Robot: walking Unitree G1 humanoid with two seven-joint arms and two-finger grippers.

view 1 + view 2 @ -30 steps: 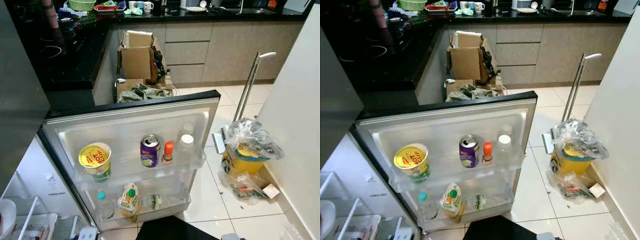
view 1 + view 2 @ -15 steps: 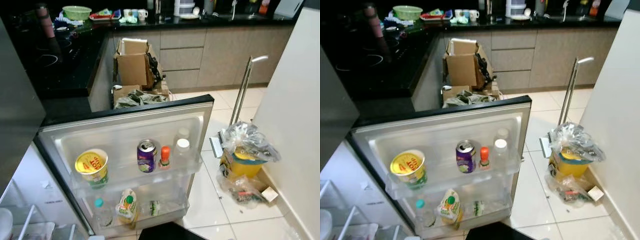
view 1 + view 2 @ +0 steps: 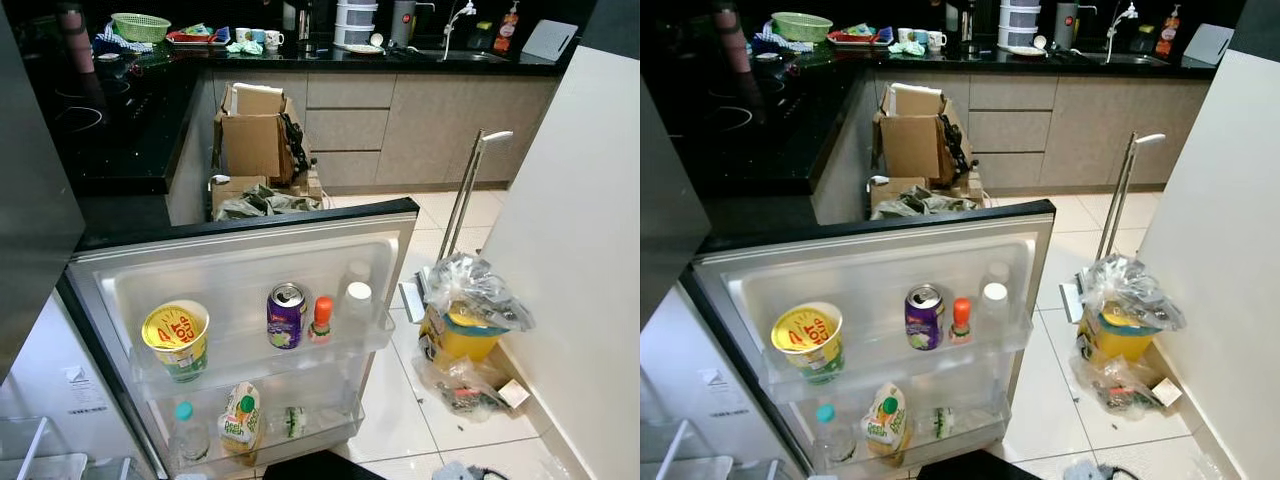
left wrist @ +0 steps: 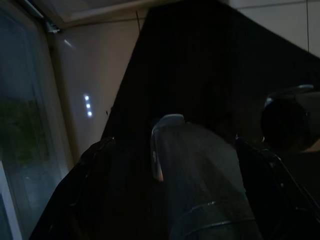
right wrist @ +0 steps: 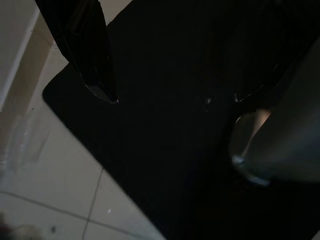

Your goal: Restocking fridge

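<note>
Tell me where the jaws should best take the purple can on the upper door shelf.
Probably around the purple can's upper body, coming from above: it stands upright, the shelf rail hides its base from the front, and the orange-capped bottle stands close beside it, so close the jaws front-to-back.

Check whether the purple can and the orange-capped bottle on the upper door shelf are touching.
Apart. The left eye view shows a thin strip of white door between the purple can and the orange-capped bottle.
</note>
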